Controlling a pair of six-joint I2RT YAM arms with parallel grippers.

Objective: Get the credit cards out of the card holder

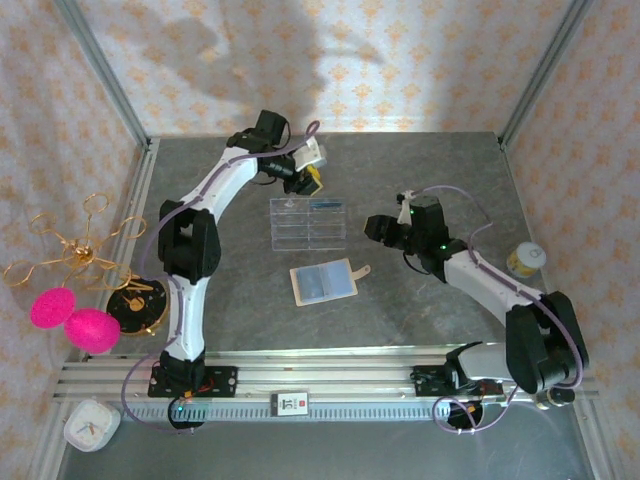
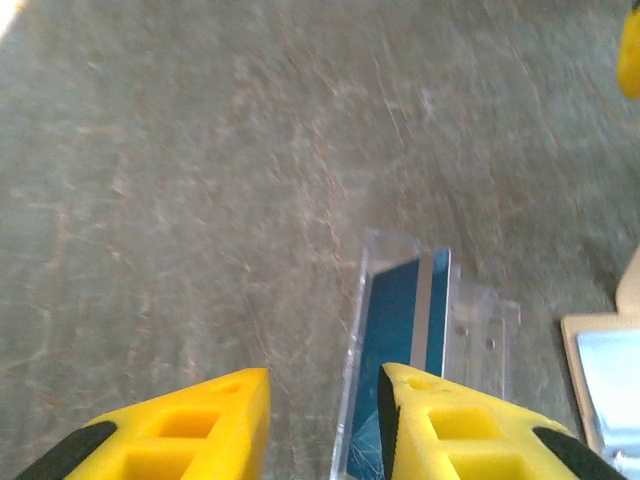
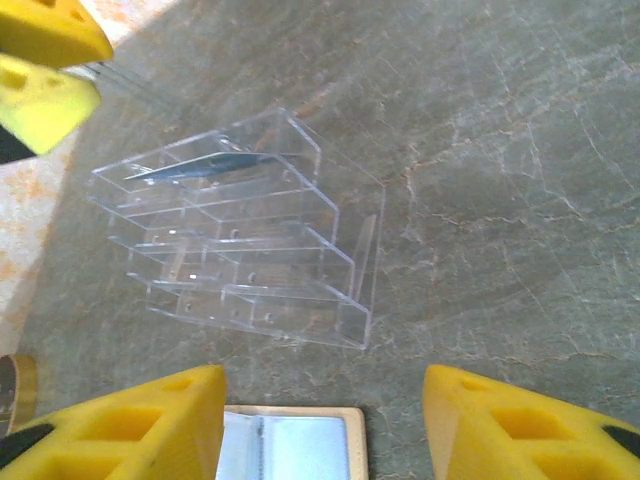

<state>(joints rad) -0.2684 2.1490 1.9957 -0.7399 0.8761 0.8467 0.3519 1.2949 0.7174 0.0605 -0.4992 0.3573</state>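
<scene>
Beige folding card holder (image 1: 323,282) lies open mid-table, long axis left-right, tab pointing right, just nearer than a clear plastic tray (image 1: 308,222) holding a blue credit card (image 2: 400,310); left gripper (image 2: 322,380) and right gripper (image 3: 325,385) gape empty.

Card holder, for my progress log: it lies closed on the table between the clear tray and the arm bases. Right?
Not closed: the card holder lies open, pockets up, in the top external view. It is on the table between the clear tray and the arm bases.
</scene>
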